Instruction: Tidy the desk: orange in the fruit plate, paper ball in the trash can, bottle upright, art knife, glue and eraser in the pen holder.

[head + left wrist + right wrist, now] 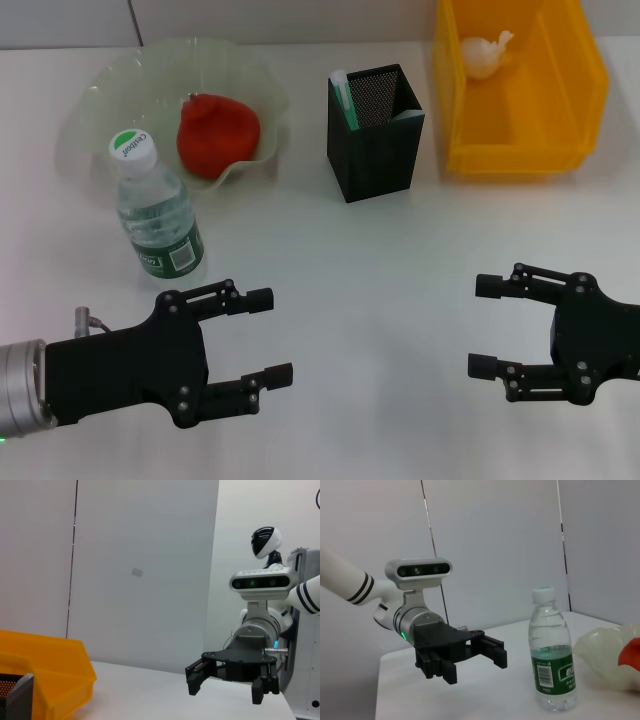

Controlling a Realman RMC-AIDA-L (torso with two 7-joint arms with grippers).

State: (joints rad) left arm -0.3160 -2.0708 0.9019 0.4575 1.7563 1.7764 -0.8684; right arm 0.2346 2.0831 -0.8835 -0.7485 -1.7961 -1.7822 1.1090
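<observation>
A water bottle (157, 205) with a white cap stands upright on the white desk, next to the translucent fruit plate (110, 85); it also shows in the right wrist view (552, 652). A red-orange fruit (217, 134) lies in the plate. A white paper ball (486, 55) lies in the yellow bin (580, 100). The black mesh pen holder (378, 135) holds a green-and-white item (343, 92). My left gripper (265, 337) is open and empty near the front left, just in front of the bottle. My right gripper (487, 326) is open and empty at the front right.
The plate's rim (605, 652) shows in the right wrist view beside the bottle. The yellow bin (45, 672) and a corner of the pen holder (17, 697) show in the left wrist view. A grey wall stands behind the desk.
</observation>
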